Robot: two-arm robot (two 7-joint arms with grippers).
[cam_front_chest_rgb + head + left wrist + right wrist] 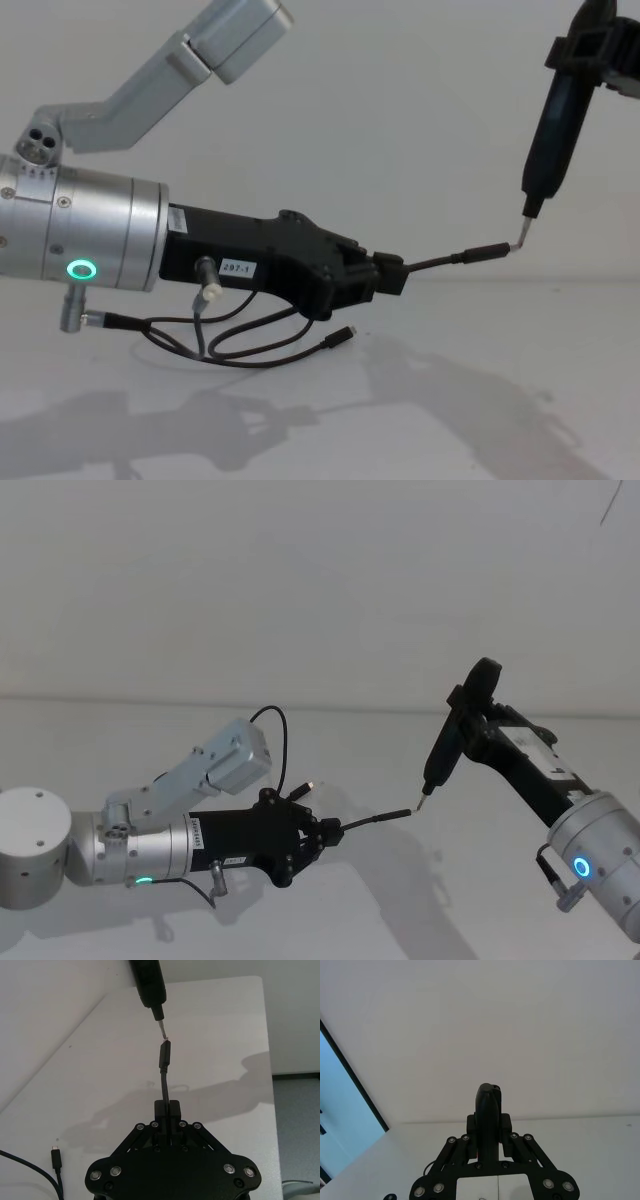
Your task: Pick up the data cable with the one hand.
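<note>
We see the left gripper (pixel 335 832) at lower centre of the head view, jaws clamped on the data cable (pixel 378 818) near one plug; that plug sticks out twd the right, lifted off the table (pixel 350 920); its metal tip seems to touch the pen tool (pixel 442 752) tip, though contact's hard to confirm; right gripper (pixel 489 1132) squeezes the pen at centre right; the cable's other end (pixel 340 337) lies on the table below.

Head view from above; chest view low, sideways; both on left gripper (pixel 327 835).
</note>
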